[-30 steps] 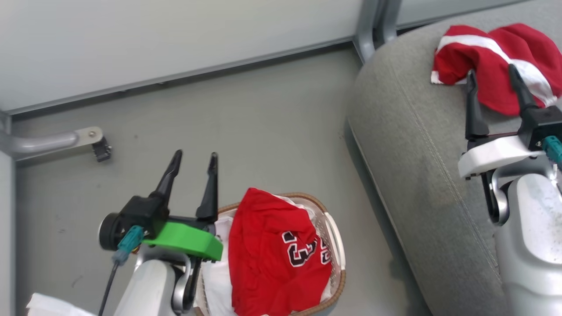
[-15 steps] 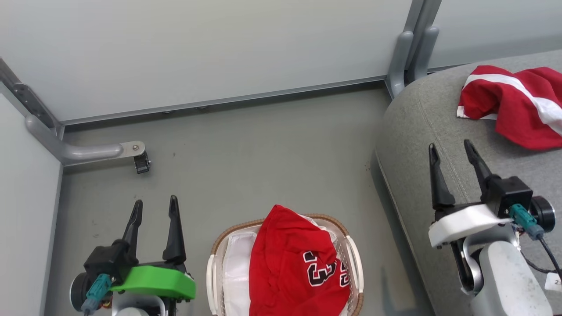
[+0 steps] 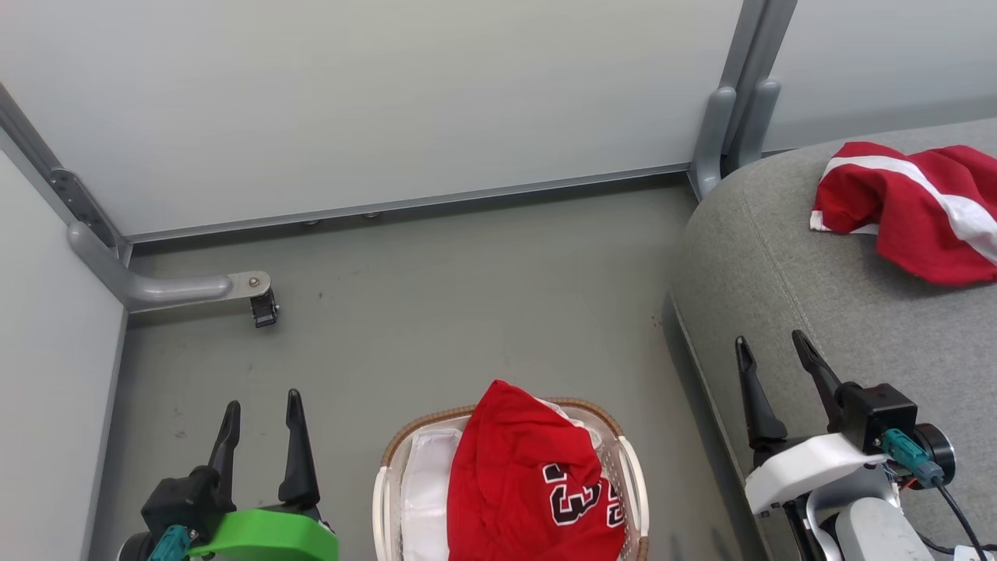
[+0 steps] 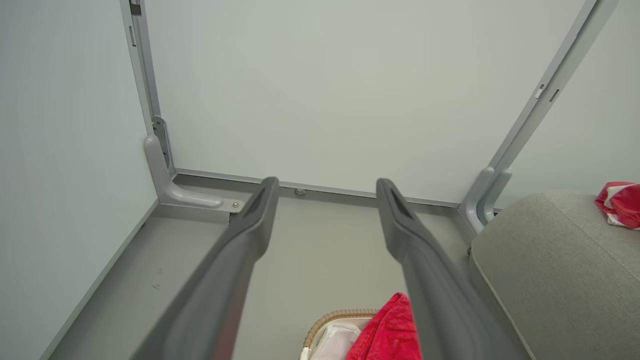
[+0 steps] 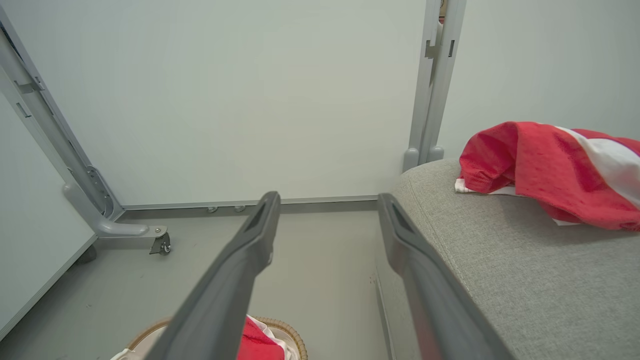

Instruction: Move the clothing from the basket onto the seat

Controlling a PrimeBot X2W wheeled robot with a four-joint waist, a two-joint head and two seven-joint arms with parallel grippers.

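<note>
**Both claws stand open and empty.** The left gripper hangs over the grey floor, its 2 fingers spread, with the basket just to its right. A red jersey bearing a black-and-white 3 is heaped in that basket over white cloth, rising above the brown woven rim. The right gripper, its 2 fingers likewise apart and holding nothing, hovers above the near edge of the seat, the basket lying to its left and nearer the robot. A striped jersey, red with a white band, lies crumpled on the seat ahead and to the right of that claw, well apart from its fingertips.
</note>
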